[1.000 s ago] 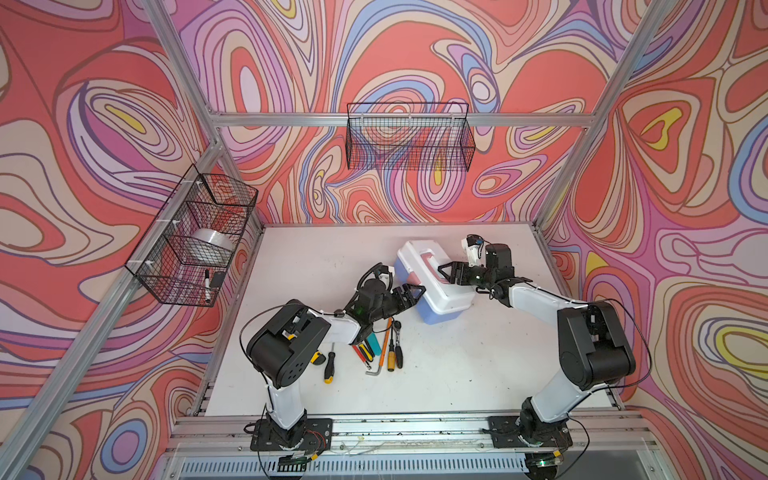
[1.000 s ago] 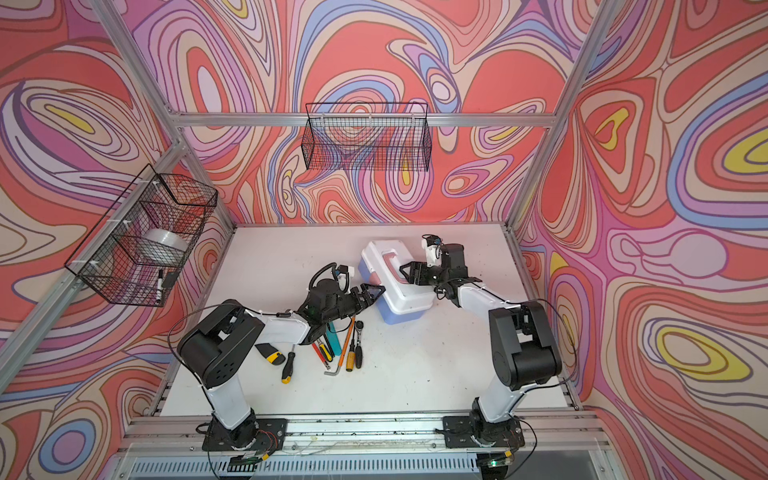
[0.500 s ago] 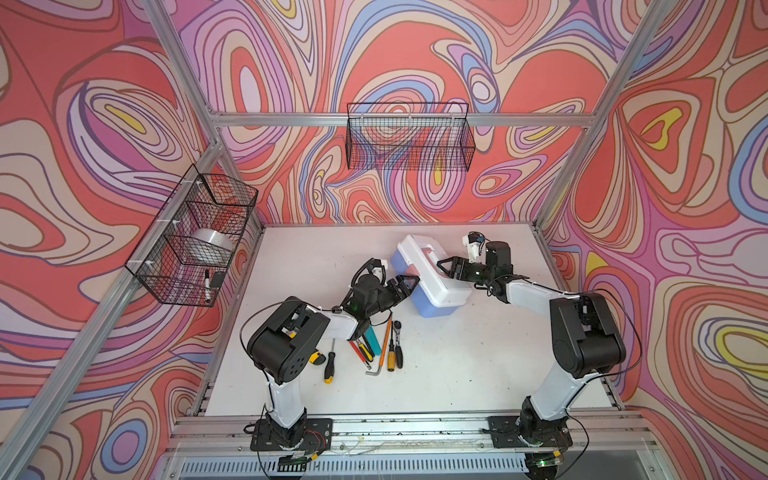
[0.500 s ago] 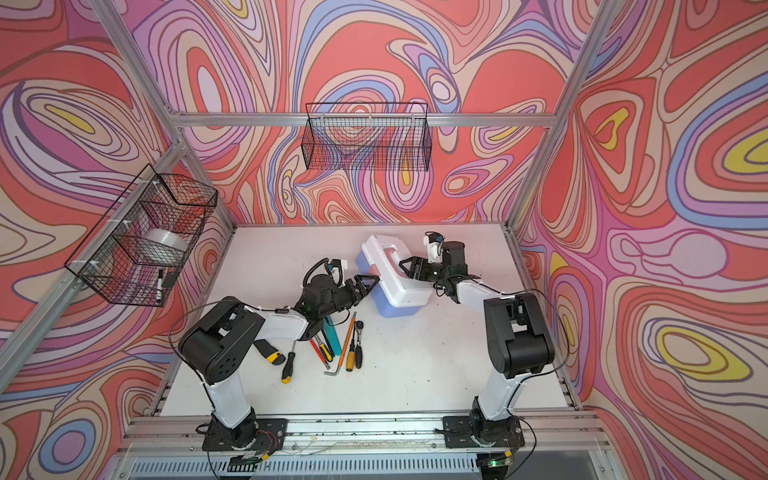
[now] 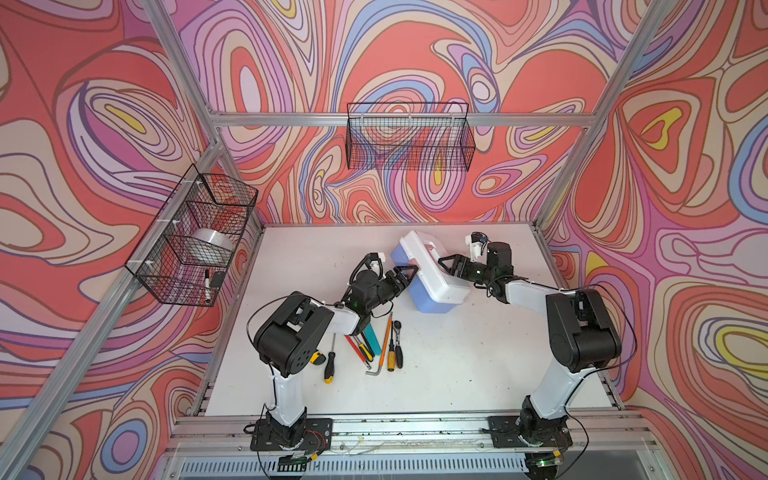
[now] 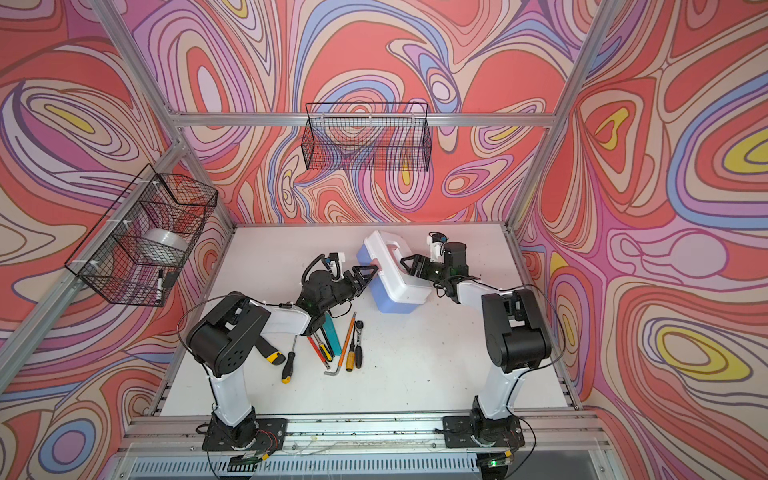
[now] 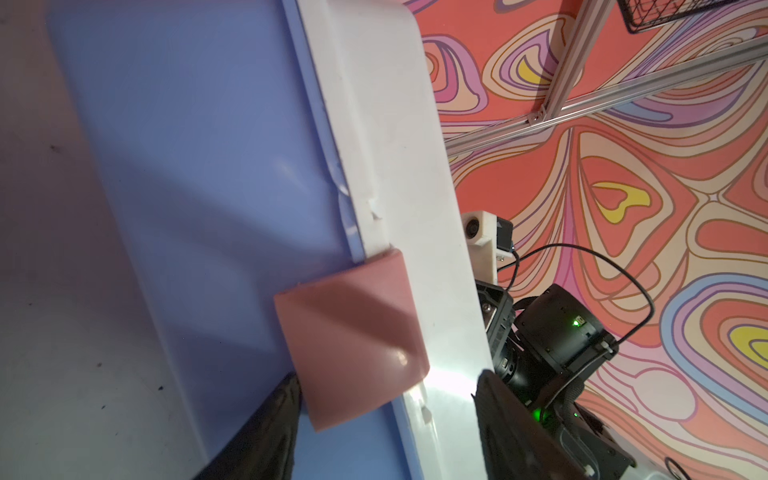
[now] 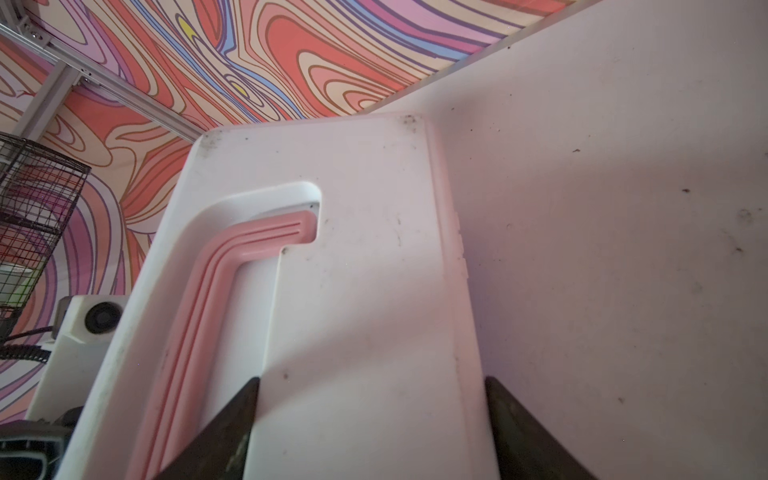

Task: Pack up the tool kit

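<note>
Flanking the tool kit [image 5: 432, 282] with both claws, one on each long side. Sits shut on the table [image 5: 478, 374], white lid up, long axis slanting from far-left to near-right in both top views, with loose tools [image 5: 374, 345] strewn near its near-left corner. Faces the left gripper [image 5: 408, 273] with its front long side, pink latch [image 7: 353, 336] dead ahead of the jaws, and backs onto the right gripper [image 5: 445, 264] across the lid. Nearer to the latch by a clear margin: left.

Parted to a middling gap there, straddling the latch and the lid's rim in the left wrist view, one fingertip [image 7: 270, 428] right against the latch's edge, nothing pinched as far as can be told. Spread wide in the right wrist view, spanning the lid strip between the pink handle [image 8: 232, 266] recess and the lid's outer edge; touching or just hovering, cannot tell.

Looks like a latch job next: calls for a pull square to that long side, with the right bracing.
</note>
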### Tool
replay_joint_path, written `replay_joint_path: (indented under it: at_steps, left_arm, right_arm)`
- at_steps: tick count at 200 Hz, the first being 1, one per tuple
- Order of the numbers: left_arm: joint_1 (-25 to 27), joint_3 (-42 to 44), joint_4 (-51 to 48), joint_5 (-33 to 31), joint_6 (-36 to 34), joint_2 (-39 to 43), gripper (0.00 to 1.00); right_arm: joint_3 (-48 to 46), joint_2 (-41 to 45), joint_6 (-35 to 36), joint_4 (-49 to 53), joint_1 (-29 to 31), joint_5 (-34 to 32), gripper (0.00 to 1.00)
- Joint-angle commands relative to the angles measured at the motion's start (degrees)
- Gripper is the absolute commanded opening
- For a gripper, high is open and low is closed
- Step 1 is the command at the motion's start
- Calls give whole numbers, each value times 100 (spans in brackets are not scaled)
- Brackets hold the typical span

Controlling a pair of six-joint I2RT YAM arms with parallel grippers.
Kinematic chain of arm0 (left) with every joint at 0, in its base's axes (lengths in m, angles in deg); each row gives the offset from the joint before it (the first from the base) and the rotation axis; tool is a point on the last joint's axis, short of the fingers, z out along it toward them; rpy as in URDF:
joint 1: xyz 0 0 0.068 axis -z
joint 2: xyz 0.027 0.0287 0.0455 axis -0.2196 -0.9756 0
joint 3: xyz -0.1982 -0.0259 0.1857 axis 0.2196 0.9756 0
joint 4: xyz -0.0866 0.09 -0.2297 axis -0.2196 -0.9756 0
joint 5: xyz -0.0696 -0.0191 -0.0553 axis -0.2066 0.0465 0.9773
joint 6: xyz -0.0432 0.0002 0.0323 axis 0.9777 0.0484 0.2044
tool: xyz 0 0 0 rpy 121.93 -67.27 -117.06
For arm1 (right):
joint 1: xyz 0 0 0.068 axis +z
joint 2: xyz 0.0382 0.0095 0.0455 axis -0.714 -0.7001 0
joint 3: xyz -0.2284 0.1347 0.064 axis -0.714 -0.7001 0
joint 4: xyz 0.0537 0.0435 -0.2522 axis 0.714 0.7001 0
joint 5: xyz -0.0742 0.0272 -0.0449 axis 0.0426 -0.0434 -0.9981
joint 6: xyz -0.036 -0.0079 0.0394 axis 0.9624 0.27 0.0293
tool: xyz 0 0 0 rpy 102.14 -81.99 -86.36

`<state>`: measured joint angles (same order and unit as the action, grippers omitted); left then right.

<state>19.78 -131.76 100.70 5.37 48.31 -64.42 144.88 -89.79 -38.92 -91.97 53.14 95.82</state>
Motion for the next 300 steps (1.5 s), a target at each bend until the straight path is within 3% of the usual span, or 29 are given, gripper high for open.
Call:
replay_joint_path:
  at_steps: [1,81,136,300]
  left_arm:
    - [119,-211,335,361,371,-349,65]
    - [162,-566,1464,471,1079,-682,60]
    - [225,-621,1681,468,1100,-613,41]
    - [220,-154,1704,208,843,57,36]
  right_arm:
    - [-431,-568,76,821,315,574,55]
    - [-424,-597,39,908,324,534,48]
    - [-415,-491,215,1184,351,230,42]
    - [-475,-390,201,1229,238,66,38]
